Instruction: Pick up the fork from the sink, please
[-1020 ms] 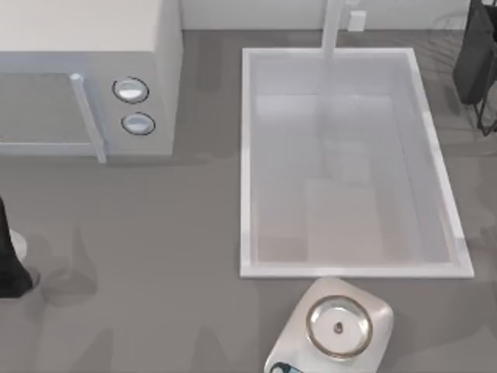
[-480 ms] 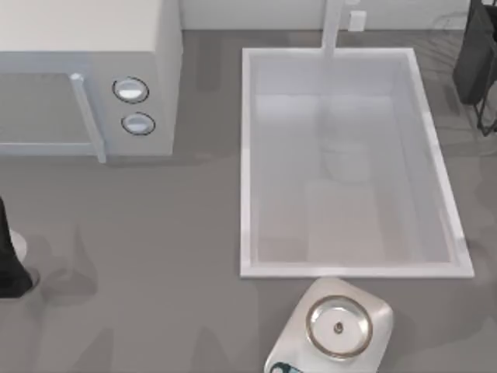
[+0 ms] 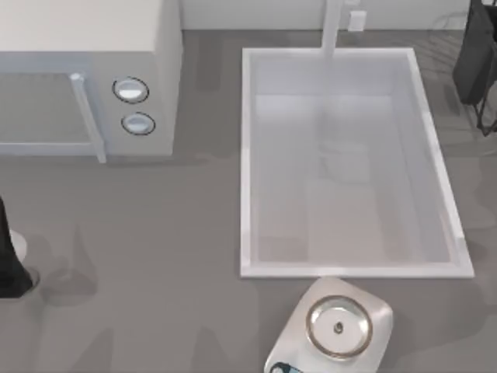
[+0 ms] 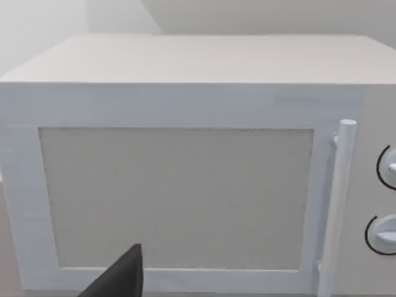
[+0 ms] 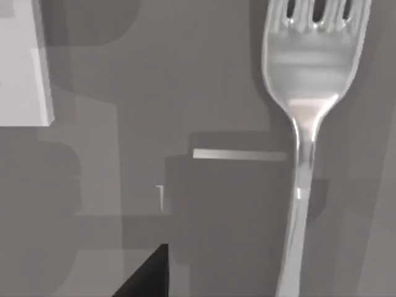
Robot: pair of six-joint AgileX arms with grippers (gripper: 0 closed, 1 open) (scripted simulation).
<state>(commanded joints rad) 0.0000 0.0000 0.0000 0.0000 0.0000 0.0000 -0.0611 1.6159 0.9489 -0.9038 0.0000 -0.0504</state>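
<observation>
The fork point(image 5: 307, 93) hangs close before the right wrist camera, tines away from it, its thin handle running back toward my right gripper point(image 3: 477, 85). That gripper is shut on the fork, above the grey table by the sink's near right corner. One dark finger point(image 5: 145, 275) shows beside the handle. The sink point(image 3: 247, 155) is a white basin right of the table's middle, with a pale bare bottom. My left arm point(image 3: 8, 260) stays parked at the table's left edge, facing the microwave.
A white microwave point(image 3: 85, 78) with two round knobs stands at the back left, its door point(image 4: 173, 185) shut. A white faucet post point(image 3: 332, 27) rises behind the sink. A scale with a round metal dish point(image 3: 338, 326) sits near the front edge.
A faint reflection on the sink's bottom has shifted slightly. My left arm keeps its place in the top view.
</observation>
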